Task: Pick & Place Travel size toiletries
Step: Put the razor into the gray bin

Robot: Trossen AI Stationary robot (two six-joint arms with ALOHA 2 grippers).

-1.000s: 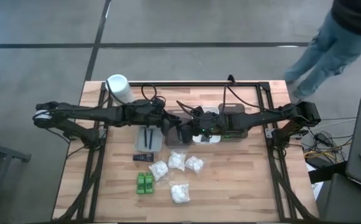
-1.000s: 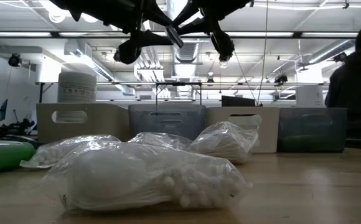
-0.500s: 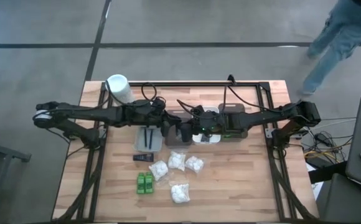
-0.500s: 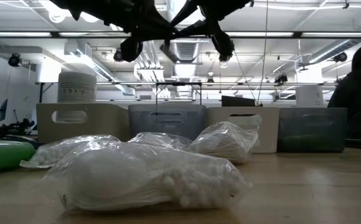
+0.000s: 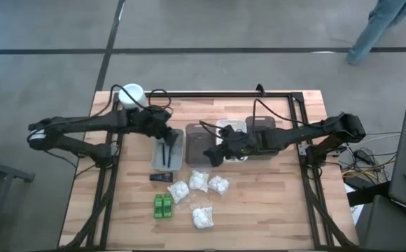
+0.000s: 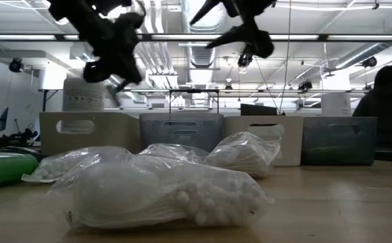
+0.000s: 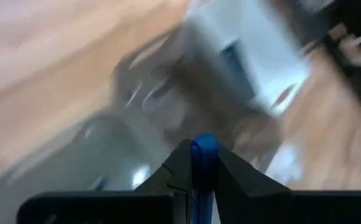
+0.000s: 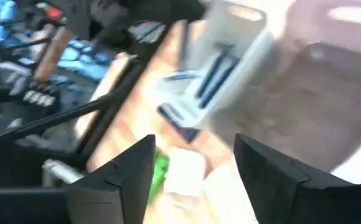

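My left gripper (image 5: 164, 134) hangs over the grey tray (image 5: 154, 162), shut on a thin blue razor (image 7: 204, 144). Two dark razors (image 5: 167, 151) lie flat in that tray. My right gripper (image 5: 212, 155) hovers open and holds nothing, at the near edge of the brown tray (image 5: 194, 134). Lying on the wood nearer the front are several white crinkly packets (image 5: 199, 180), two green bottles (image 5: 163, 206) and a black tube (image 5: 162, 177). My left gripper pinches the razor's thin blue part (image 7: 204, 149) between its two fingers. Which end of the razor that is cannot be told. The low view shows the gripper (image 6: 109, 59) high above the trays, so the razor is lifted clear.
A tall white container (image 5: 133, 96) stands at the table's far left corner. A white tray (image 5: 232, 129) and a dark tray (image 5: 260, 126) continue the row to the right. A person (image 5: 381, 24) walks on the floor beyond the table.
Both grippers met over the brown tray with a thin razor between them. My left gripper has since swung toward the table's left edge to above the grey tray, taking the razor along. My right gripper has let go, moving slightly toward the near edge.
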